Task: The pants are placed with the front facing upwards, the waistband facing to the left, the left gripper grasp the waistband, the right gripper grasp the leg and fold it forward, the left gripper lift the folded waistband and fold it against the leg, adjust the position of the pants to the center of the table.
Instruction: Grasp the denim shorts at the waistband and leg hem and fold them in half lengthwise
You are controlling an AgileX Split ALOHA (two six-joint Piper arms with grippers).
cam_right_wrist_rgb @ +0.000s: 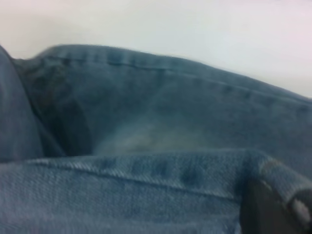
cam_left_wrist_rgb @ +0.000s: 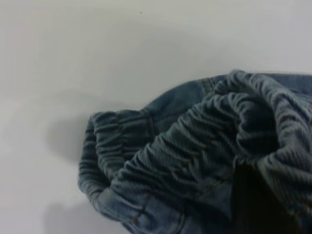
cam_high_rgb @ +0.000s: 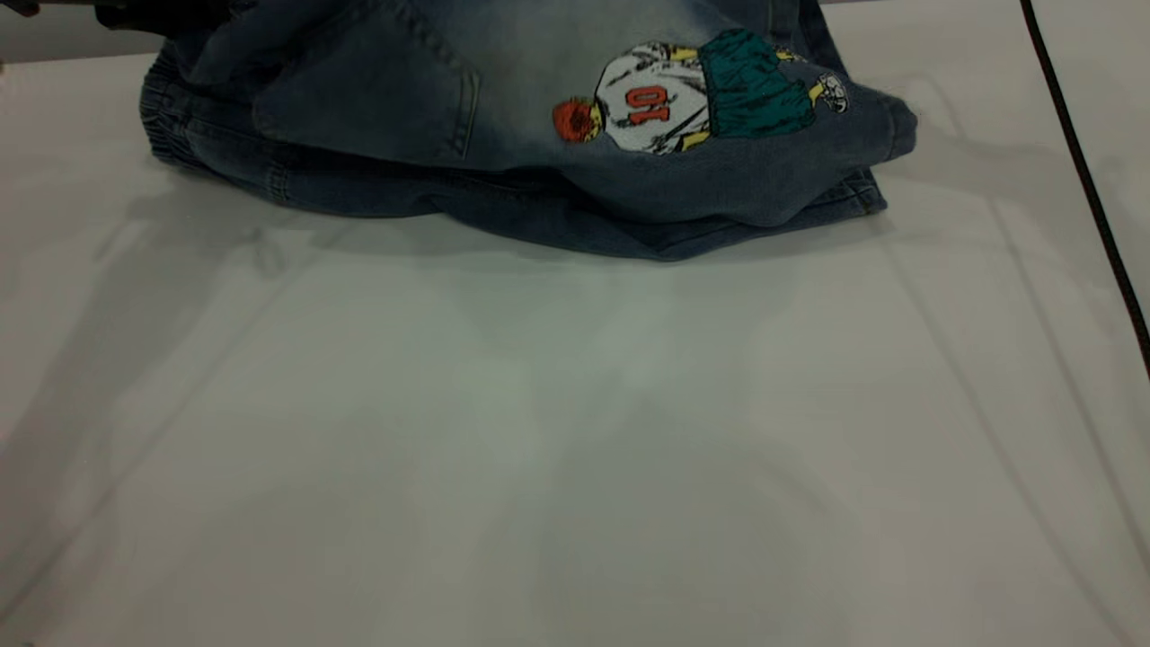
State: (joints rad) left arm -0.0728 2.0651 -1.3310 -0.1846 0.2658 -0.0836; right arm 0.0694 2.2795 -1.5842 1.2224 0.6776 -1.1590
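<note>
- Blue denim pants lie folded on the white table, cartoon patch facing up.
- Left gripper fingers clamp the ruched waistband.
- Right gripper fingers pinch a leg hem.

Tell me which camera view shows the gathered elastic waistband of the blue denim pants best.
The left wrist view: the gathered, ruched elastic denim waistband fills it, ridges clear, bunched above the white table. The exterior view catches only a short puckered stretch at the pants' left end. The right wrist view shows leg denim and a stitched hem, no waistband.
</note>
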